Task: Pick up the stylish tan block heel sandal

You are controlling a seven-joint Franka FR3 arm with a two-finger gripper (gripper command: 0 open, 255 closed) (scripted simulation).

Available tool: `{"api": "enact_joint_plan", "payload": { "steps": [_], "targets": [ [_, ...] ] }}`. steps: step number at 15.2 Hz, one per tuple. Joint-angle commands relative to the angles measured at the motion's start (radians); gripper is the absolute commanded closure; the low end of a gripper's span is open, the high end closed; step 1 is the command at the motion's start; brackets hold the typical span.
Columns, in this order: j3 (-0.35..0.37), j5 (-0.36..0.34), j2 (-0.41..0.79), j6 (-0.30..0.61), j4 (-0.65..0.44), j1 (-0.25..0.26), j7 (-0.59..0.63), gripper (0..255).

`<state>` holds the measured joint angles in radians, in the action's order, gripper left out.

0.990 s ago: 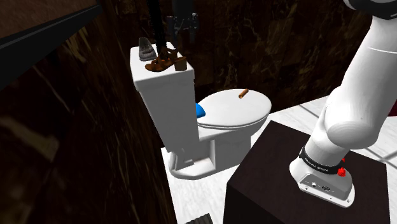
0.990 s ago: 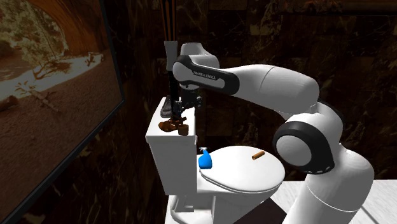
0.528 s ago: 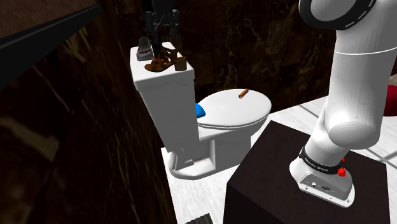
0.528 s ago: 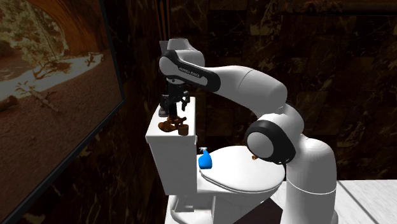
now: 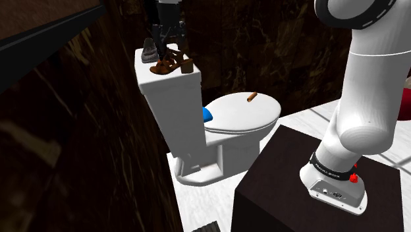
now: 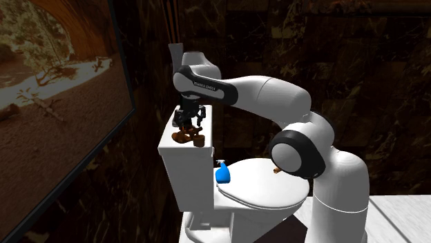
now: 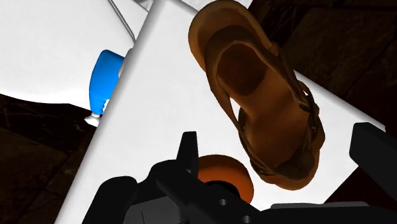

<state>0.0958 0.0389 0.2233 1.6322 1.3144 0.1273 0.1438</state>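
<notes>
Hand (image 7: 280,143) wide open, empty, poised over brown sandal (image 7: 254,83). Risk: off-centre closing shoves sandal off toilet tank lid (image 7: 159,114) edge.

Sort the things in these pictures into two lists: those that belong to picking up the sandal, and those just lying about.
Belongs to the job:
brown block heel sandal, on the toilet tank
gripper, open, straddling the sandal

Just lying about:
grey shoe, also on the tank
blue spray bottle
small brown stick on the toilet lid
</notes>
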Motion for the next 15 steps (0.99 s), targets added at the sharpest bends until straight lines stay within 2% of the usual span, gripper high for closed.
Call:
{"api": "enact_joint_plan", "payload": {
  "steps": [1,10,15],
  "targets": [
    [0.0,0.0,0.0,0.005,0.005,0.0,0.0,255],
    [0.0,0.0,-0.001,0.006,0.006,0.0,0.0,255],
    [0.001,-0.003,0.03,-0.077,-0.108,0.003,0.006,255]
  ]
}}
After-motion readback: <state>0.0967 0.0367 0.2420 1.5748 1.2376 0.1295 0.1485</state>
